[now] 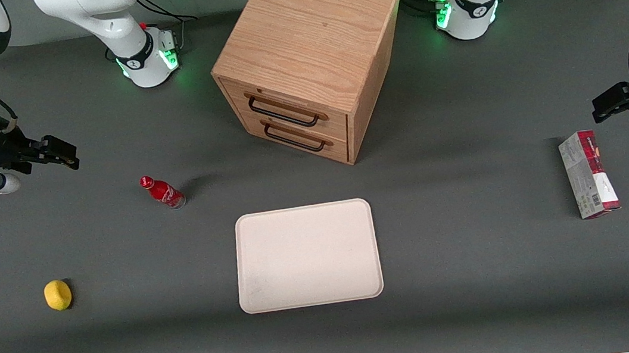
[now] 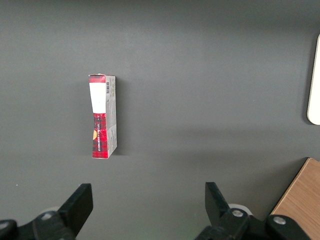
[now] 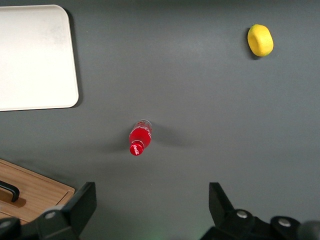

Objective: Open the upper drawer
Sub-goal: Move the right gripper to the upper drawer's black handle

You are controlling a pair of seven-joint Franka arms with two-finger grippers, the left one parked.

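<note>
The oak cabinet (image 1: 307,39) stands at the middle of the table, farther from the front camera than the tray. Its upper drawer (image 1: 306,105) is shut flush, with a wide dark bar handle (image 1: 283,113). The matching lower drawer (image 1: 316,138) is shut too. My right gripper (image 1: 69,155) hovers toward the working arm's end of the table, well apart from the cabinet, open and empty. In the right wrist view the gripper (image 3: 151,200) has its fingers wide apart above bare table, with a cabinet corner (image 3: 35,195) and a handle end (image 3: 7,191) beside it.
A red bottle (image 1: 162,192) (image 3: 139,137) stands between my gripper and the cabinet. A yellow lemon (image 1: 58,294) (image 3: 260,40) lies nearer the camera. A cream tray (image 1: 307,255) (image 3: 35,57) lies in front of the drawers. A red-grey box (image 1: 588,174) (image 2: 102,116) lies toward the parked arm's end.
</note>
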